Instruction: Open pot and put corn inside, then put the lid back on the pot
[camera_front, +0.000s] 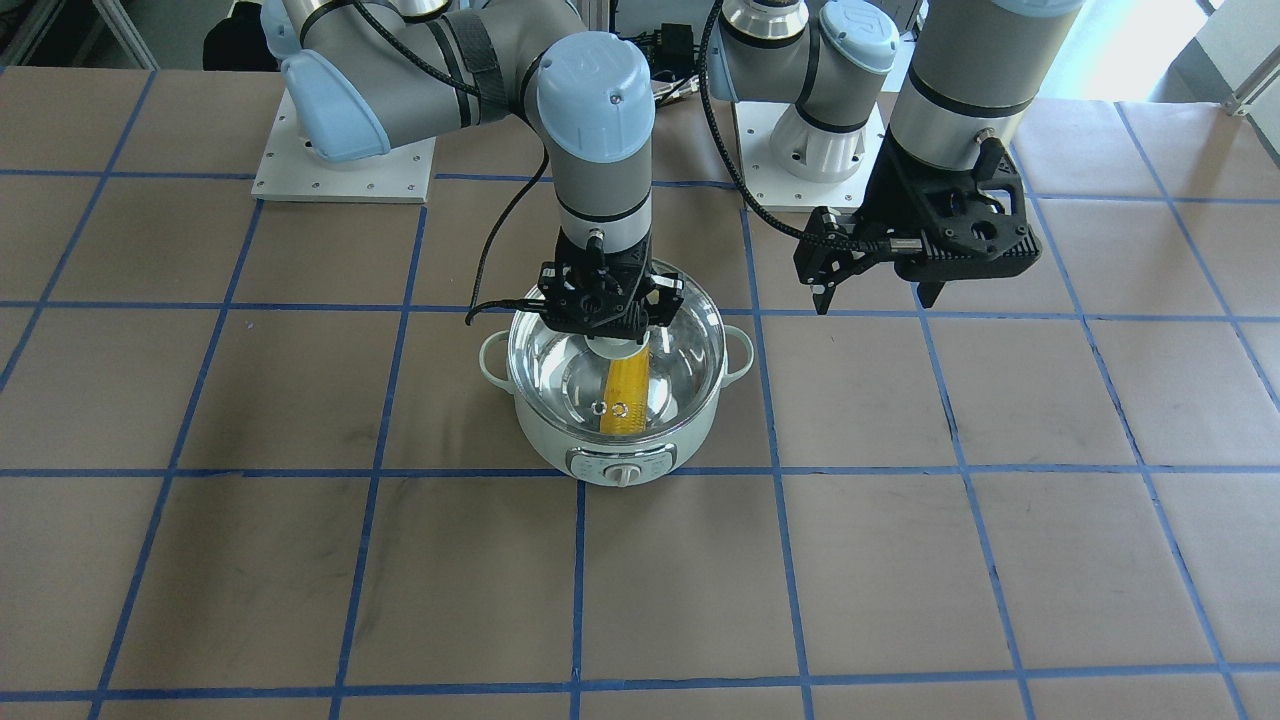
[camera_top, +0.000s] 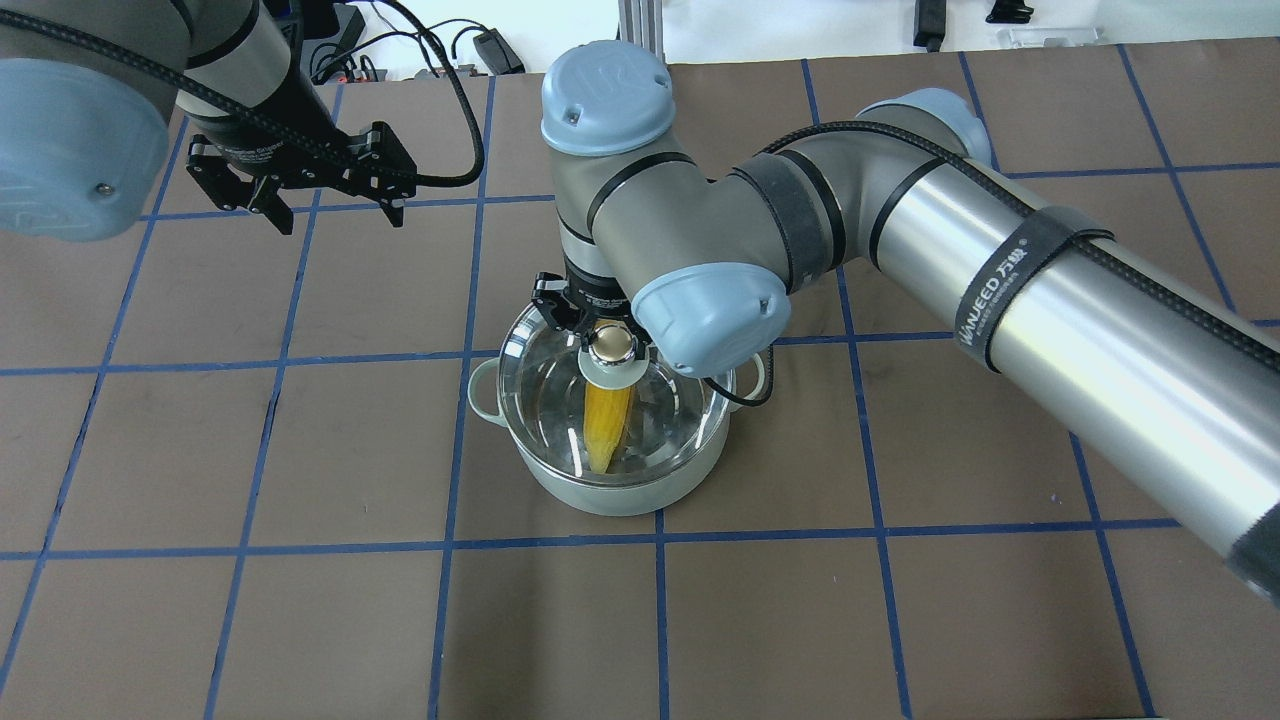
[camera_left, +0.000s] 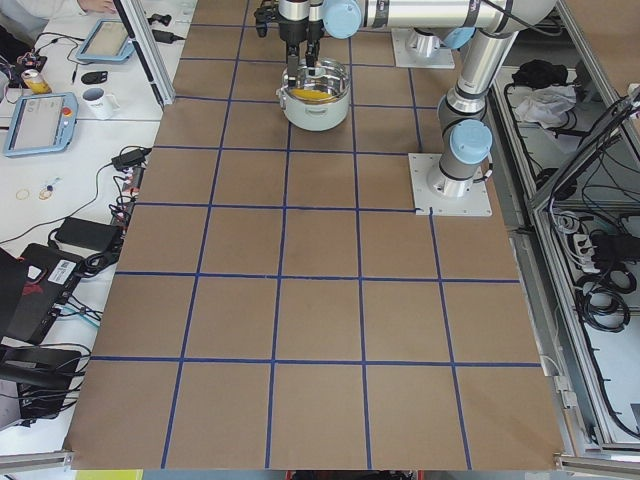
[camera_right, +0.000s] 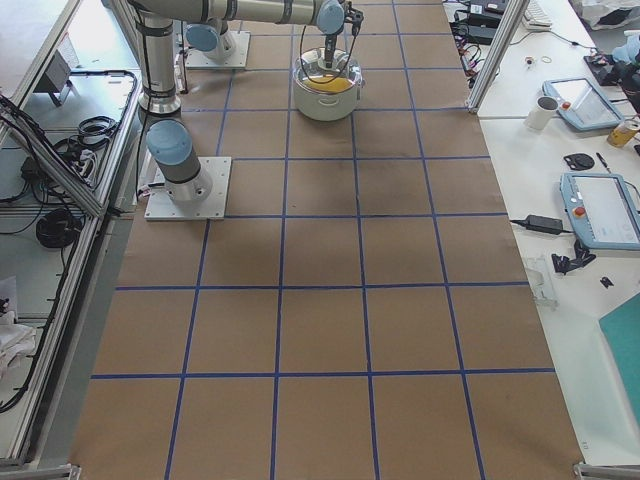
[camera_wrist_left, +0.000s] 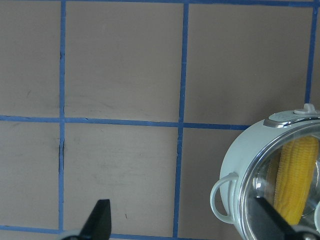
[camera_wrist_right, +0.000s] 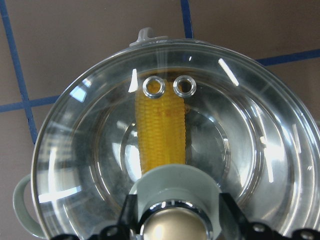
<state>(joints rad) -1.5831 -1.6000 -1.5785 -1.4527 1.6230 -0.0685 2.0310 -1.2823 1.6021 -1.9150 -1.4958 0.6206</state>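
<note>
With the corn (camera_front: 625, 395) inside the pot (camera_front: 560, 452) toward the counter's (camera_front: 900, 560) robot-side edge and the glass lid (camera_front: 690, 340) seated, we judged only a straight lift-off remained; the right claw (camera_wrist_right: 179, 217) straddled the knob (camera_top: 612, 343), whether gripping we couldn't tell, and the left claw (camera_top: 338, 215) hung spread.

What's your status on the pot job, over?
Left gripper open, empty, off to the side of pot. Right gripper half open at lid knob, lid over pot, seating unconfirmed. Corn inside.
</note>
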